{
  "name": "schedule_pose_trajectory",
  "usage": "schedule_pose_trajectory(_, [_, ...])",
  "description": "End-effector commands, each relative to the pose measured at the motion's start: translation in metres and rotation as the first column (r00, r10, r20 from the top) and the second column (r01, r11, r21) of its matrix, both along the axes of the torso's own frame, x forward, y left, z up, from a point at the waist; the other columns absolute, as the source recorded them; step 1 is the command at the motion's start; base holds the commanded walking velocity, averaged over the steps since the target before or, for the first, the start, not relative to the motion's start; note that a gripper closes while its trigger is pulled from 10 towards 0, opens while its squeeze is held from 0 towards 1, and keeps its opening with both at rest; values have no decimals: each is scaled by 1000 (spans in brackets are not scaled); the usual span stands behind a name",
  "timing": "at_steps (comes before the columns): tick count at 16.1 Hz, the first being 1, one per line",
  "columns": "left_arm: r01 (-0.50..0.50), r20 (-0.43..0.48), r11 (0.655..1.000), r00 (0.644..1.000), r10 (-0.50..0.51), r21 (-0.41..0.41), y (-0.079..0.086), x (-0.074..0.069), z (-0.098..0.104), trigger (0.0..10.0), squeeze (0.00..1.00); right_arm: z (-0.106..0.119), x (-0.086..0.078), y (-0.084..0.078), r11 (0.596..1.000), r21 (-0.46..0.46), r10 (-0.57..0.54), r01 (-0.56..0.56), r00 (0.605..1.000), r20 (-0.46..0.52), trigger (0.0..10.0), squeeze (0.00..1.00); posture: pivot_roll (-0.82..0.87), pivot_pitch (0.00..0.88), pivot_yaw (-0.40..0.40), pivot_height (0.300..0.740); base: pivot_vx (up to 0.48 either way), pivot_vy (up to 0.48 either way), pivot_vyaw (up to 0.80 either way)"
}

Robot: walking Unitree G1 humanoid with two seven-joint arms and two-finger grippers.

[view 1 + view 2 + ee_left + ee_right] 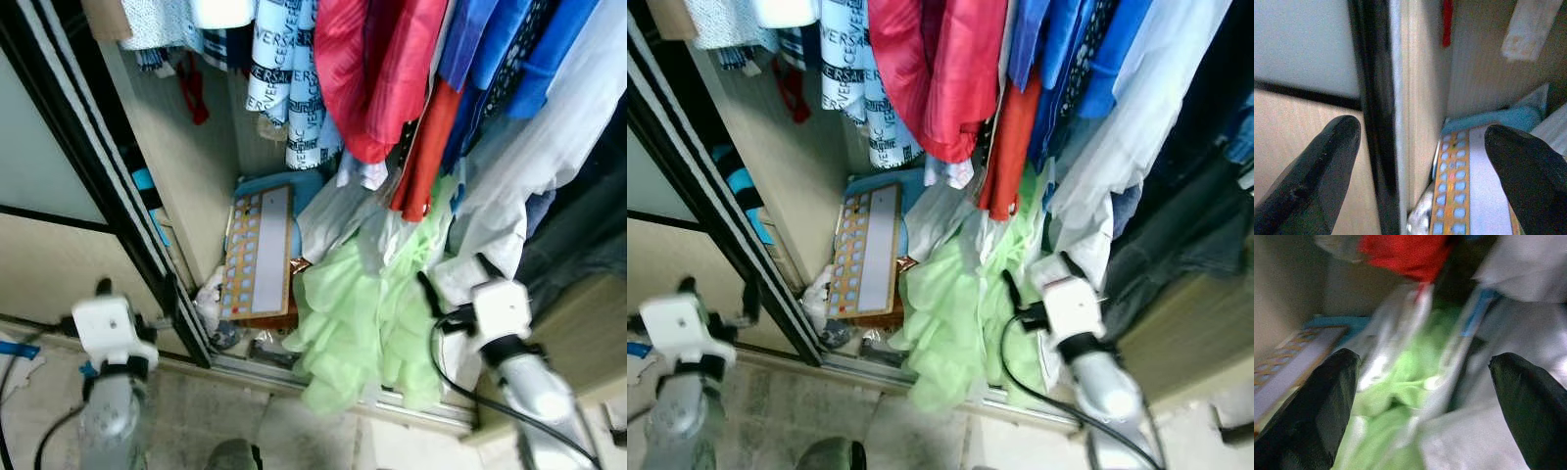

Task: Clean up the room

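light green garment (367, 323) ahead of spread right jaws (1425, 406), untouched

The left gripper (1422, 181) is spread wide, straddling the black door frame (1374, 112). Past it leans an orange board (1459, 191) (rows of pale blue dots) against something teal (1498, 120).
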State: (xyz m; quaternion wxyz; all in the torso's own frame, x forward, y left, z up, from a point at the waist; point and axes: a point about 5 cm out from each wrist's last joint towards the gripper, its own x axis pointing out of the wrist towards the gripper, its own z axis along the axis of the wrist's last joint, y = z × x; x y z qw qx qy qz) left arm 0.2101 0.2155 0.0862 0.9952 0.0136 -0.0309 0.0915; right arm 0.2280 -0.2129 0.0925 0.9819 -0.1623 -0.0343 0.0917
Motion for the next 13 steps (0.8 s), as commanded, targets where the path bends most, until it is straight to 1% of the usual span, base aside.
schedule_pose_trajectory(1, [2,15,1000,1000,-2,5,-3,5,10,10000,0,12,1,-2,1000,-5,-12,12,1000,26,10000,0,-41,0,-22,740,0,0,0])
schedule_pose_trajectory(2, [-2,22,1000,1000,2,5,-3,8,13,10000,0,15,2,-1,1000,2,-14,14,999,38,10000,0,-42,0,-16,740,0,0,0])
schedule_pose_trajectory(3, [-11,51,1000,999,11,-13,-3,15,22,10000,0,26,14,11,999,39,-13,9,996,94,10000,0,-38,0,-9,740,0,0,0])
schedule_pose_trajectory(4, [-6,62,1000,998,8,-18,-4,18,26,10000,0,29,21,17,998,57,-19,13,994,112,10000,0,-37,0,-4,740,0,0,0])
schedule_pose_trajectory(5, [-9,58,1000,998,10,-13,-3,19,25,10000,0,23,26,18,995,87,-62,54,994,93,10000,0,-33,0,4,740,0,0,0])
schedule_pose_trajectory(6, [-15,52,1000,998,16,-17,-2,19,24,10000,0,22,27,18,991,106,-91,82,992,83,10000,0,-34,0,6,740,0,0,0])
schedule_pose_trajectory(8, [-31,36,999,999,31,-26,2,20,21,10000,0,23,28,16,985,111,-137,128,988,76,10000,0,-44,0,14,740,0,0,0])
schedule_pose_trajectory(10, [5,33,1000,999,-4,-28,-7,26,21,10000,0,23,26,17,983,115,-154,145,986,68,10000,0,-54,0,18,740,0,0,0])
schedule_pose_trajectory(12, [53,28,998,998,-52,-24,-14,30,18,10000,0,18,23,12,965,160,-218,209,975,43,10000,0,-72,0,37,740,0,0,0])
schedule_pose_trajectory(13, [64,23,998,998,-64,-27,-15,29,17,10000,0,15,19,8,950,191,-255,246,967,26,10000,0,-85,0,60,740,0,0,0])
